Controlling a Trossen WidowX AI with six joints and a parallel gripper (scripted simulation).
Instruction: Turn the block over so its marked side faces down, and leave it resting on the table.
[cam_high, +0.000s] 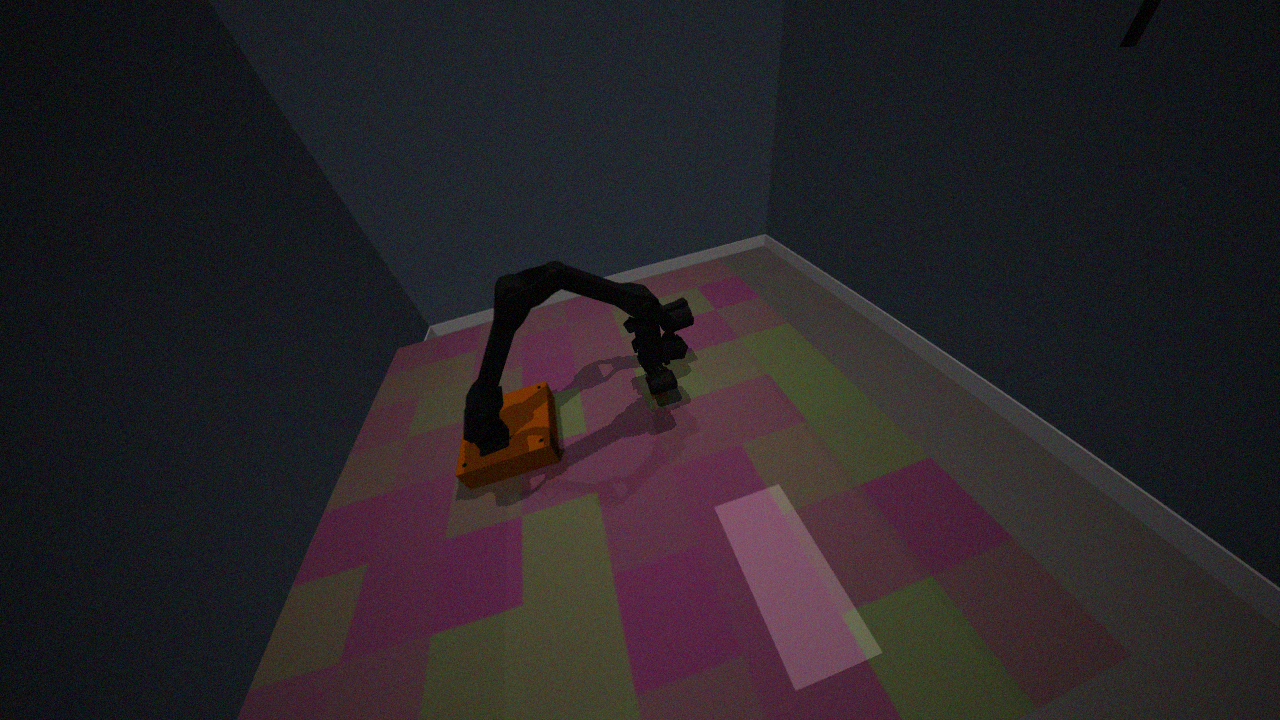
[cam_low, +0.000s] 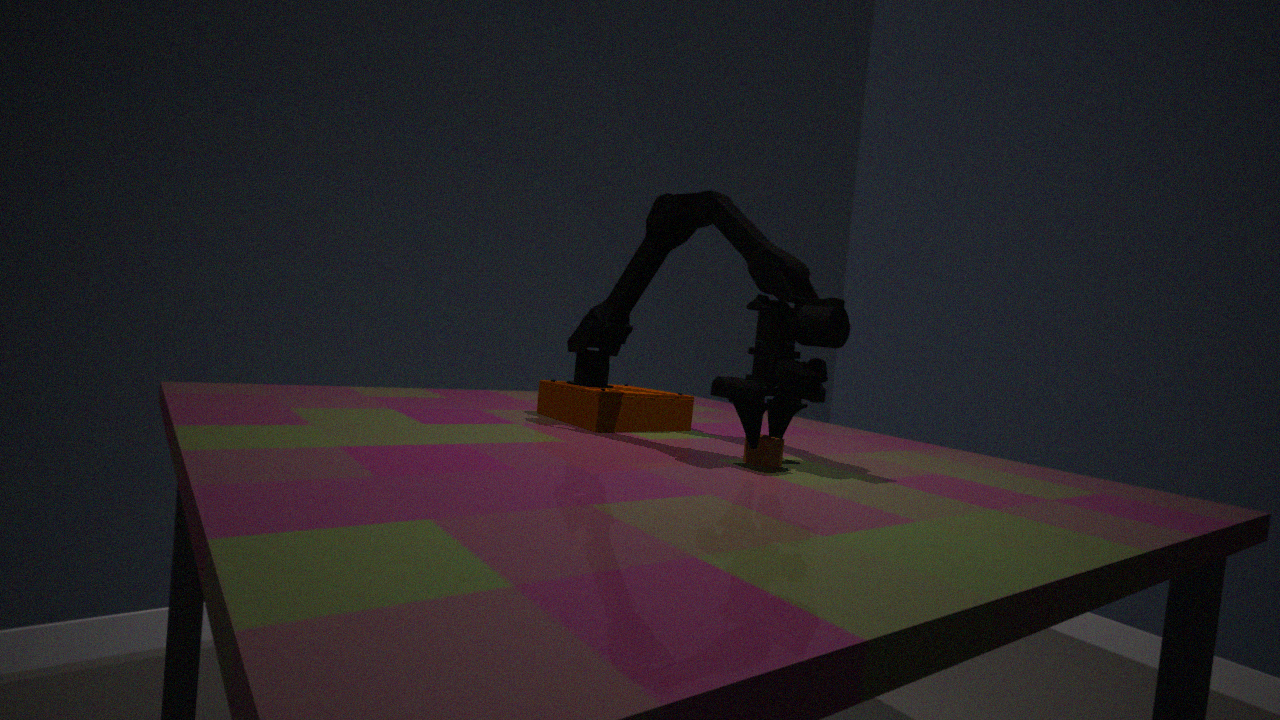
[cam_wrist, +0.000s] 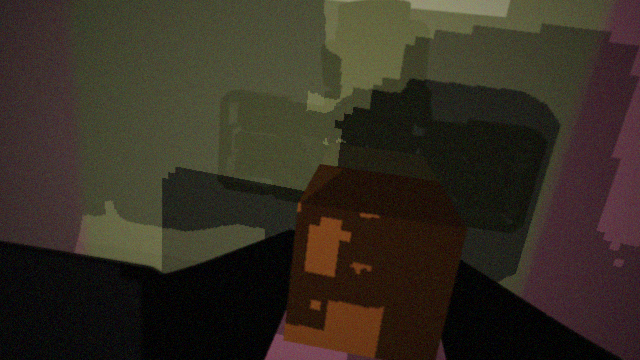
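Observation:
The block (cam_high: 661, 395) (cam_low: 763, 454) (cam_wrist: 375, 270) is a small orange-brown cuboid on the patchwork table (cam_high: 554, 608) (cam_low: 375, 573). In the exterior view its underside appears to rest on the table. My gripper (cam_high: 661, 394) (cam_low: 768, 441) (cam_wrist: 368, 257) points down and is shut on the block, with one dark finger at each side of it. In the wrist view the block's upper face is mostly in shadow with a few brighter lit patches. I cannot make out the marked side; the faces against the fingers and the underside are hidden.
The arm's orange base box (cam_high: 529, 420) (cam_low: 644, 410) stands on the table behind the gripper, to its left in the top and exterior views. A pale rectangle (cam_high: 796, 582) lies across the tiles in the top view. The table's near edge (cam_low: 984, 617) shows in the exterior view.

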